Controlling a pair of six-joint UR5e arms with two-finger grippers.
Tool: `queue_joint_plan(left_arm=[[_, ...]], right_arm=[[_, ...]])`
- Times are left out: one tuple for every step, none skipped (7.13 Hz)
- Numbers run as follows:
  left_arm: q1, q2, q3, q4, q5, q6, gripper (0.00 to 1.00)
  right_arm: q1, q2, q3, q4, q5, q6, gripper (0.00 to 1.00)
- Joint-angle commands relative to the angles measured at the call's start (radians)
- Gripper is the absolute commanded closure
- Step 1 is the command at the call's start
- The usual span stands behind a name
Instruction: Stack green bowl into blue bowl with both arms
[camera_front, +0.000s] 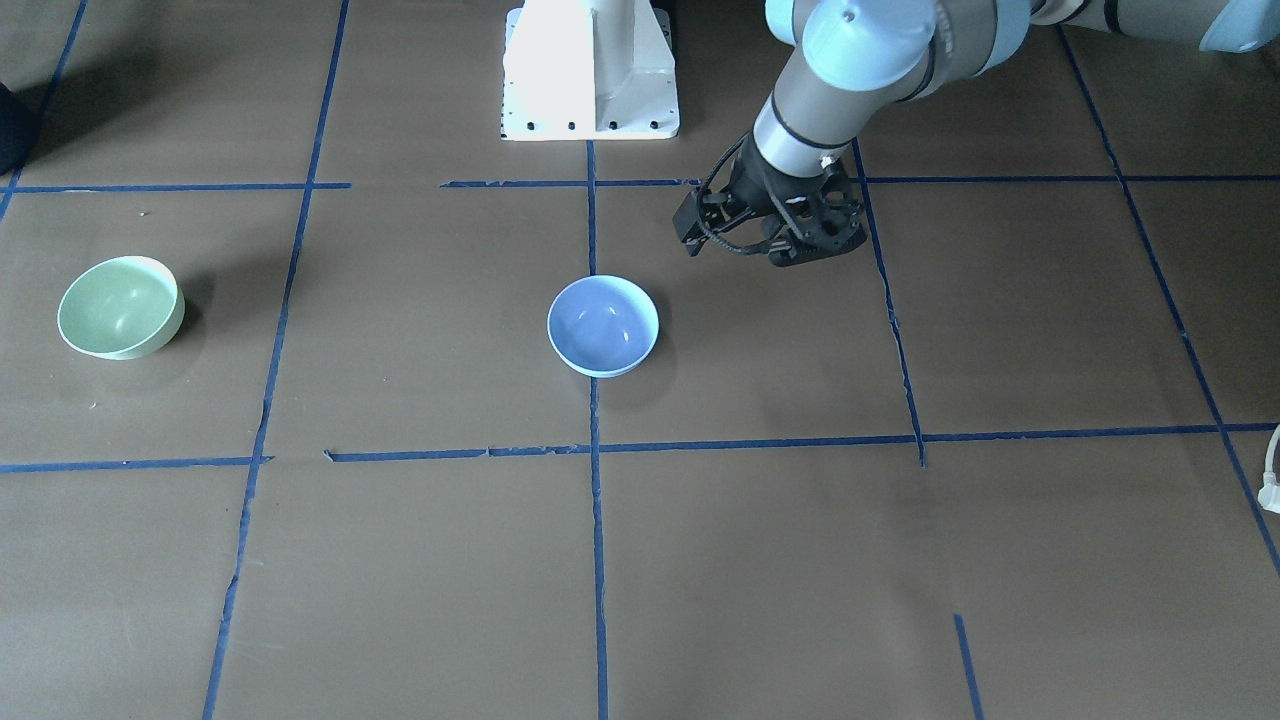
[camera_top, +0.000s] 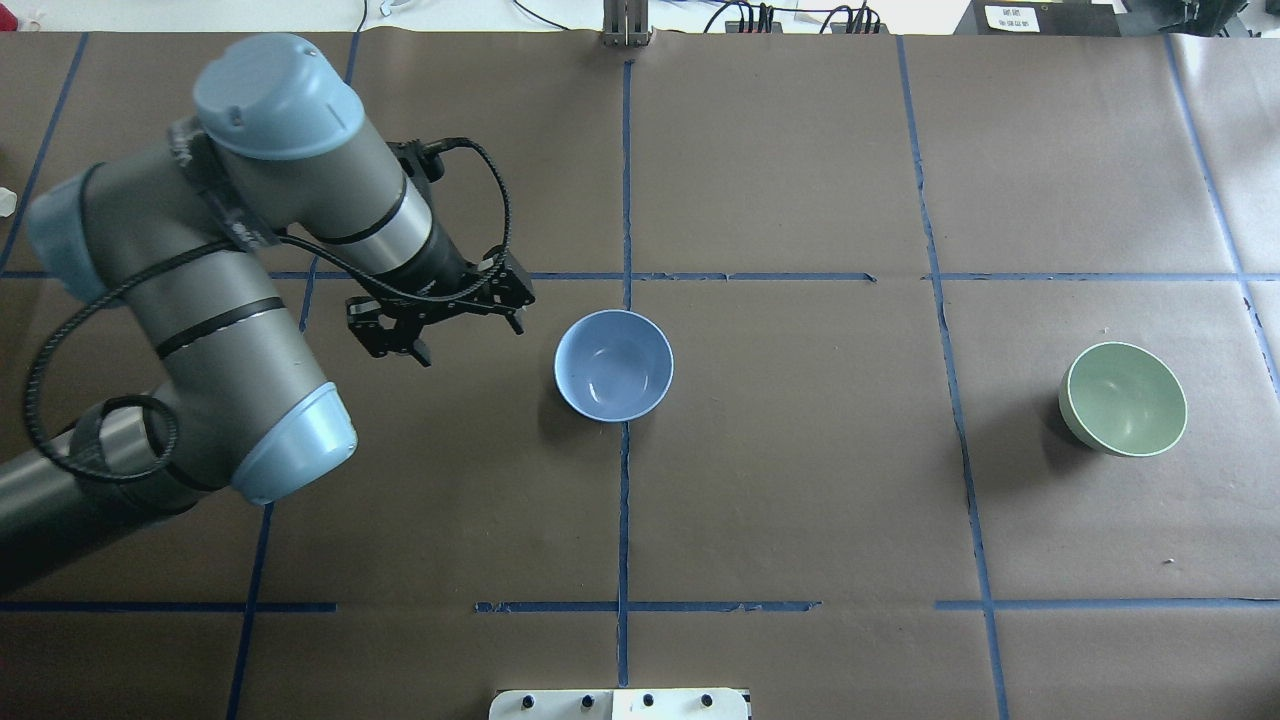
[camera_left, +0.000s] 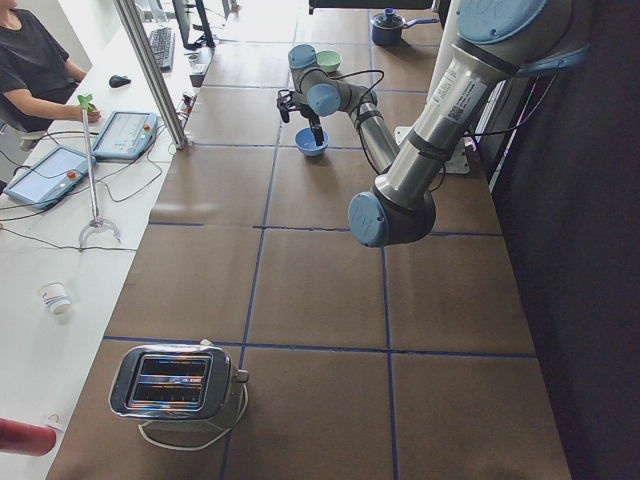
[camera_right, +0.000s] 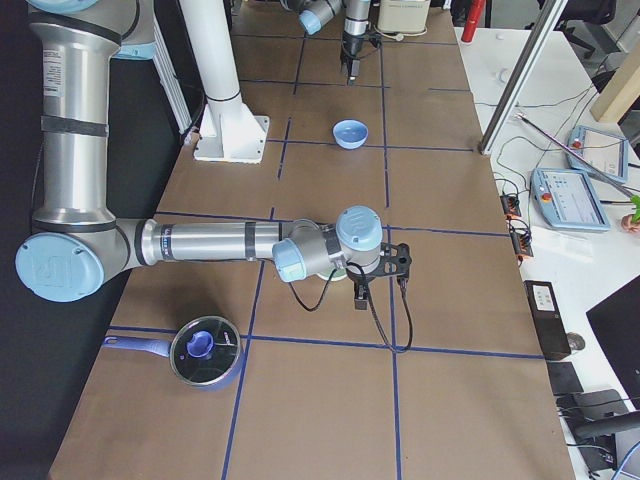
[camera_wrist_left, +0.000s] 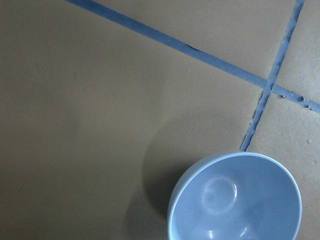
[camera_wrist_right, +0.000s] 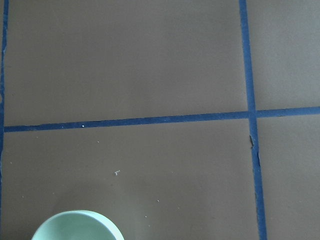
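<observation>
Left gripper, fingers apparently apart, hangs left of centre beside the blue bowl; green bowl sits far right. Right gripper: open, holding nothing.

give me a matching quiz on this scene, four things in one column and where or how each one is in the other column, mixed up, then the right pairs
Column A
1. green bowl
2. blue bowl
3. left gripper
4. toaster

Column B
a. sits on a tape line near the middle of the table
b. open, holding nothing, beside the blue bowl
c. on the robot's right half of the table, empty
d. at the table's end on the robot's left

Pairs: 1-c, 2-a, 3-b, 4-d
</observation>
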Motion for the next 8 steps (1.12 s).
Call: queue_joint_plan(left_arm=[[-0.077,0.077,-0.167,0.195,-0.002,0.218,0.0],[-0.099,0.132,-0.21,0.197,-0.002,0.283,0.0],[-0.113,0.157,-0.233,0.198,0.0,0.308,0.0],[-0.116,0.16,-0.246,0.198,0.0,0.309,0.0],[-0.116,0.178,-0.275,0.198,0.003,0.311,0.0],[-0.116,0.189,-0.296,0.198,0.003,0.311,0.0],[-0.114,0.191,-0.298,0.197,0.004,0.306,0.0],[-0.114,0.191,-0.296,0.197,0.004,0.308,0.0]], right_arm=[[-0.158,-0.065,-0.016,0.281,-0.071,0.309,0.0],[-0.224,-0.071,-0.017,0.353,-0.114,0.392,0.0],[-0.287,-0.074,-0.017,0.368,-0.151,0.444,0.0],[-0.338,-0.074,-0.017,0.373,-0.175,0.457,0.0],[-0.385,-0.074,-0.019,0.373,-0.195,0.5,0.0],[-0.401,-0.074,-0.026,0.373,-0.197,0.517,0.0],[-0.405,-0.076,-0.046,0.373,-0.197,0.517,0.01],[-0.41,-0.074,-0.066,0.373,-0.197,0.517,0.17]])
